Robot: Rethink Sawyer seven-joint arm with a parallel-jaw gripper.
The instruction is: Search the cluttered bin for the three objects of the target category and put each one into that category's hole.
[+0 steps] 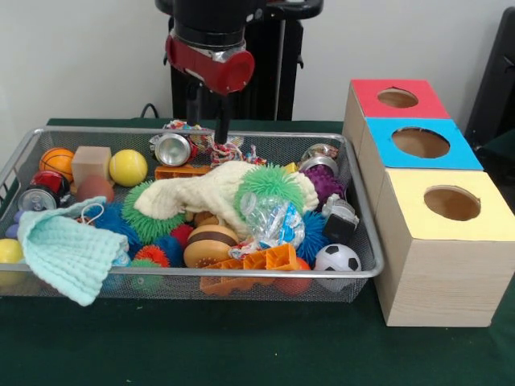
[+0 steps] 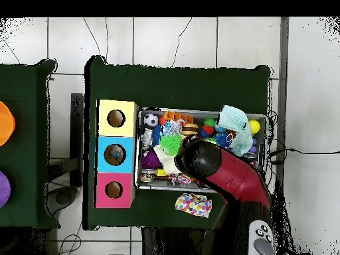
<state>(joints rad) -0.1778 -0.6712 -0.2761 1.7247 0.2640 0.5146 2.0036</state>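
It looks like a robotics lab, set up for a sorting test. A table draped in dark green cloth stands on a pale tiled floor before a bare white wall. On it sit a wire mesh bin crammed with toys and three wooden boxes with red, blue and yellow tops, each cut with a round hole. Cables trail across the tiles.

Green cloth over table; confetti-patterned scrap outside bin.
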